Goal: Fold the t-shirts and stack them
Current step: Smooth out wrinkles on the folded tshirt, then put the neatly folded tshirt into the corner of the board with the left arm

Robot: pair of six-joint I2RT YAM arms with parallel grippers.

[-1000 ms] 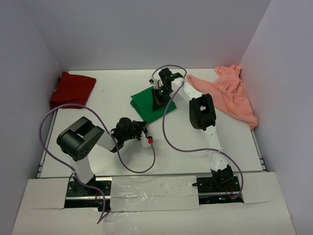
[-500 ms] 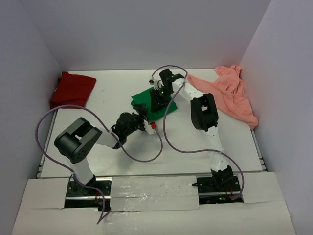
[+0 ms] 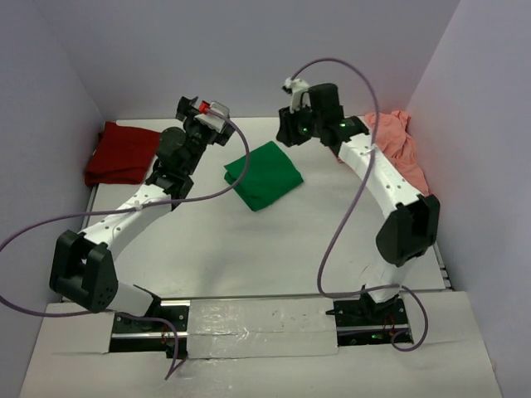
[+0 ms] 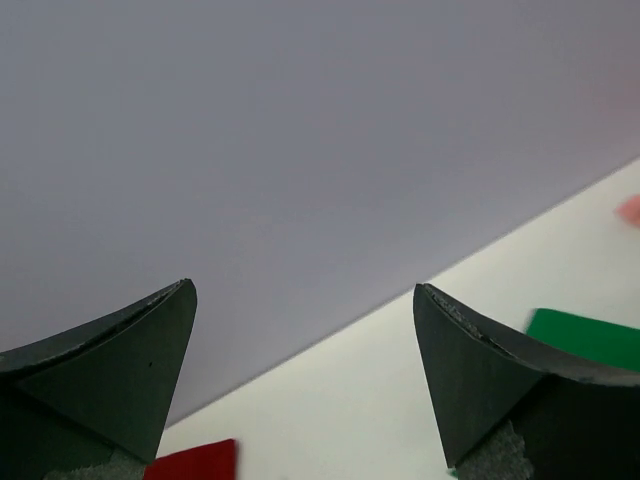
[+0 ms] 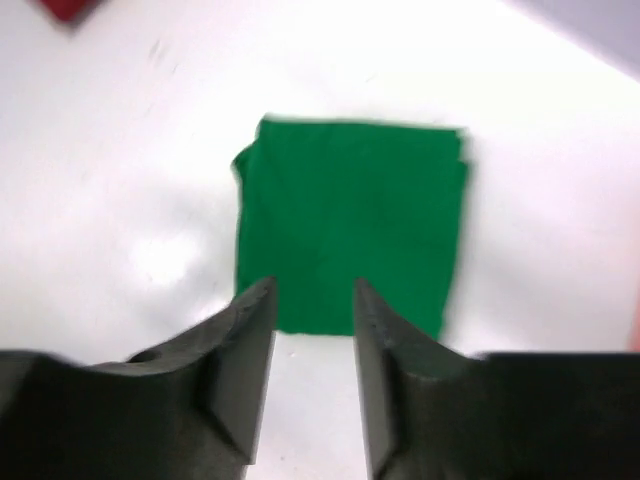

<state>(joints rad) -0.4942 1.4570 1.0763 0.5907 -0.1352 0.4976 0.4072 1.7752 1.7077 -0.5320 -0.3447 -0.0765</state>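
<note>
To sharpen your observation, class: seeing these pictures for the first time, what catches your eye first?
A neatly folded green shirt lies in the middle, between the raised left arm and right arm, jaws empty. A folded red shirt sits at the far left, and a crumpled pink shirt sprawls at the far right.

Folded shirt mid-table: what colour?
The shirt is plain bright green; the right wrist view shows it best.
</note>
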